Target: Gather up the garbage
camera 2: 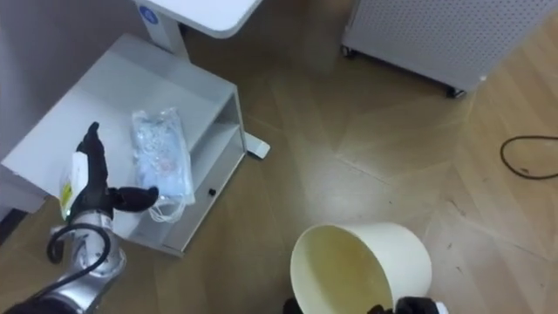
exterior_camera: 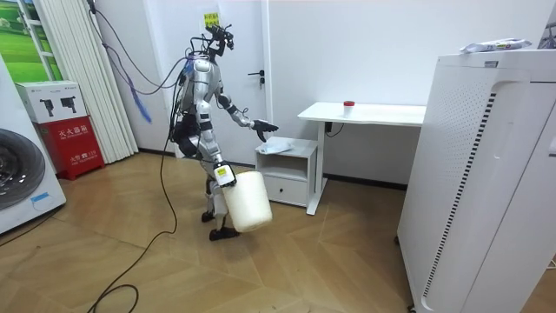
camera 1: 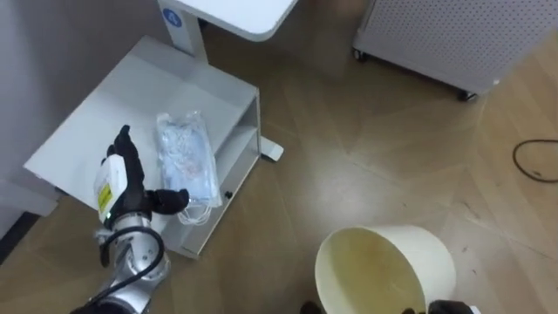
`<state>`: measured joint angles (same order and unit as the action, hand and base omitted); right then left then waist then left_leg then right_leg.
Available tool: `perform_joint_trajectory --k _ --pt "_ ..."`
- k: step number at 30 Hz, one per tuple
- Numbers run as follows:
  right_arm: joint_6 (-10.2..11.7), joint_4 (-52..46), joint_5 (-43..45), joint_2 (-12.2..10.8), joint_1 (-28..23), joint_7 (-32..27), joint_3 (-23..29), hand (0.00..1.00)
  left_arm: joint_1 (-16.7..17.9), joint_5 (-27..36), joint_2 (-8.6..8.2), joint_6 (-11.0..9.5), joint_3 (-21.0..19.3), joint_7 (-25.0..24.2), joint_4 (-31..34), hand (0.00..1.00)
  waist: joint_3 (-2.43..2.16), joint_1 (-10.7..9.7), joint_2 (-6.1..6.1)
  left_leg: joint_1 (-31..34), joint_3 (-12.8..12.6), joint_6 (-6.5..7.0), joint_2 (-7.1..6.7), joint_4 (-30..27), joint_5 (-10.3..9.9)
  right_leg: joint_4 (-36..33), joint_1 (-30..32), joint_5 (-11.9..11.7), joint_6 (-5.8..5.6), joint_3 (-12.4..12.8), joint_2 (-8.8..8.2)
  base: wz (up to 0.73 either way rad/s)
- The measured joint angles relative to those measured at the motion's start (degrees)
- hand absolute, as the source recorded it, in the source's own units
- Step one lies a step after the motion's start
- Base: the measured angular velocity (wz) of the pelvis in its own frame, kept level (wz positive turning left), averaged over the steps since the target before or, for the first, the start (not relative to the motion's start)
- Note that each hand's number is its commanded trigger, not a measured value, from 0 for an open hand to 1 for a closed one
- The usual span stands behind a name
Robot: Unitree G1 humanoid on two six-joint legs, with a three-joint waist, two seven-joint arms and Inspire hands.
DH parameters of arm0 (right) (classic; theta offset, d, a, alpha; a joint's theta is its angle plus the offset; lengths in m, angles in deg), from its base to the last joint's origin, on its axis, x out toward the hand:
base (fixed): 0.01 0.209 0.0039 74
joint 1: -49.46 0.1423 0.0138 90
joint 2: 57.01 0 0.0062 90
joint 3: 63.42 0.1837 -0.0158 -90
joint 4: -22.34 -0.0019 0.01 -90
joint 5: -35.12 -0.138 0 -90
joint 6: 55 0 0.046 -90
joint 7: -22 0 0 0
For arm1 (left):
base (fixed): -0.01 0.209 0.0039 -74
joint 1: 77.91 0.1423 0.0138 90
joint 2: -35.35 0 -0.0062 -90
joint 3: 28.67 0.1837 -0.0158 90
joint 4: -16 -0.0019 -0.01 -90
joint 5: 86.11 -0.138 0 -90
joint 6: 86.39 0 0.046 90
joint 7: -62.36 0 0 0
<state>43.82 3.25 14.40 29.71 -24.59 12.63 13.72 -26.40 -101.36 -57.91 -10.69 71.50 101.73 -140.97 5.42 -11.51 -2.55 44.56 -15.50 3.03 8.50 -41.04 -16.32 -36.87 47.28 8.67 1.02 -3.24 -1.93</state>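
Wood floor (exterior_camera: pixel 330 261) runs through the room, and the robot stands on it facing a low white cabinet (camera 1: pixel 105 113) that sits beside a white desk (exterior_camera: pixel 365 113).

On the cabinet's top, toward its front edge, lies the garbage: a clear plastic packet (camera 1: pixel 185 153) with pale blue contents, lying flat. The left hand (camera 1: pixel 122 170) is over the cabinet top just to the left of the packet. Its fingers are straight and point away from the robot, and the thumb is spread sideways toward the packet's near end. Whether the thumb tip touches the plastic or only hangs over it I cannot tell. Nothing is held in this hand.

The eye views look down into a cream bin (camera 1: pixel 384 262) below and to the right of the cabinet, with nothing in the part of its inside that shows. The right hand (camera 1: pixel 450 307) appears as dark fingertips hooked over the near rim, gripping it.

The room view adds what the eye views cut off — the bin is off the floor, tilted, hanging at the robot's right side beside its leg. It also shows a small red thing (exterior_camera: pixel 348 104) on the desk and a tall white perforated unit (exterior_camera: pixel 486 174) at the room view's right, well apart from the robot.
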Motion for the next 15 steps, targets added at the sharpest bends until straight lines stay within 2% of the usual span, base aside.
perform_joint_trajectory --k 2,5,10,15 --pt "-0.10 -0.41 -2.20 -0.15 0.00 0.01 -0.13 1.00 -0.37 -0.09 0.29 0.01 1.23 1.28 -0.01 0.00 0.06 -0.54 -0.05 2.00 0.01 -0.36 0.84 -2.28 -1.09 -1.98 2.16 0.98 0.38 -0.04 0.02 -0.07" --pt "-0.13 -0.94 -4.29 -0.07 -0.01 0.09 -1.70 1.00 -0.72 -0.09 0.55 0.04 2.41 1.56 -0.05 0.00 0.12 -1.19 0.02 3.53 0.04 -0.58 1.26 -3.85 -1.55 -3.43 3.86 1.40 0.78 -0.15 0.17 -0.08" --pt "-0.16 -2.23 -5.59 -0.14 -0.05 0.52 -2.02 1.00 -2.27 -0.73 2.48 0.62 4.31 1.58 -0.57 0.00 0.30 -2.69 0.30 6.10 -0.01 -1.27 2.22 -6.81 -2.71 -7.07 7.07 2.70 1.67 -0.04 0.57 -0.06" --pt "-0.18 -2.55 -5.79 -0.16 -0.11 0.69 -2.19 1.00 -2.43 -6.25 3.30 1.00 4.77 1.75 -1.11 0.00 0.36 -3.42 0.42 7.95 0.57 -1.95 3.24 -8.51 -3.24 -8.15 8.71 2.98 2.24 -0.02 1.46 -0.05"
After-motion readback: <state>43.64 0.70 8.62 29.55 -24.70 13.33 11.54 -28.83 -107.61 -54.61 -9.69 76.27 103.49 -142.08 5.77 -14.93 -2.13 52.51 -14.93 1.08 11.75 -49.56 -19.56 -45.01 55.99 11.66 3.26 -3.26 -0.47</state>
